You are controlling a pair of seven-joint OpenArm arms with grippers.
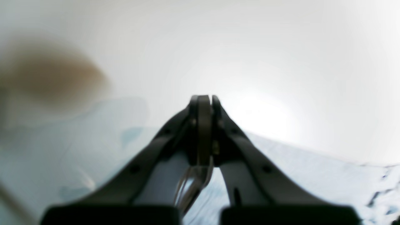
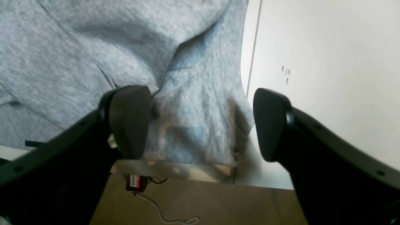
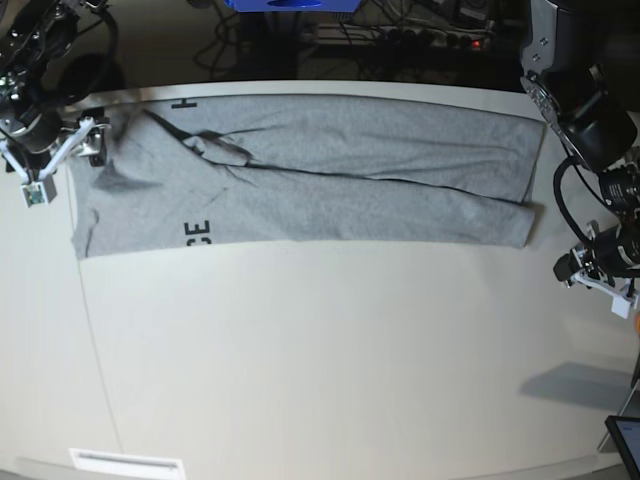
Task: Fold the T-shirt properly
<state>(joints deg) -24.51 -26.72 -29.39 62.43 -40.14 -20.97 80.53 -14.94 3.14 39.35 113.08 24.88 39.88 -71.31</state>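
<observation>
The T-shirt [image 3: 330, 170] shows black block letters in the base view: "CE", turned sideways, near its front edge at the left, and a lone "H", also sideways, by its far edge. A small red-and-white label [image 2: 135, 180] under the table [image 2: 328, 62] edge in the right wrist view is too blurred to read.

One T-shirt [image 3: 330, 175] lies on one white table [image 3: 320, 360], stretching from just under the right gripper [image 2: 200, 125] across toward the left gripper [image 1: 204, 103]. Two grippers are in view, one per arm, and each has two fingers. Near the left gripper, at the table's corner, sits one dark tablet-like device [image 3: 627, 440]. Below the right gripper, on the floor, lies one small black box with a red label [image 2: 136, 182].
</observation>
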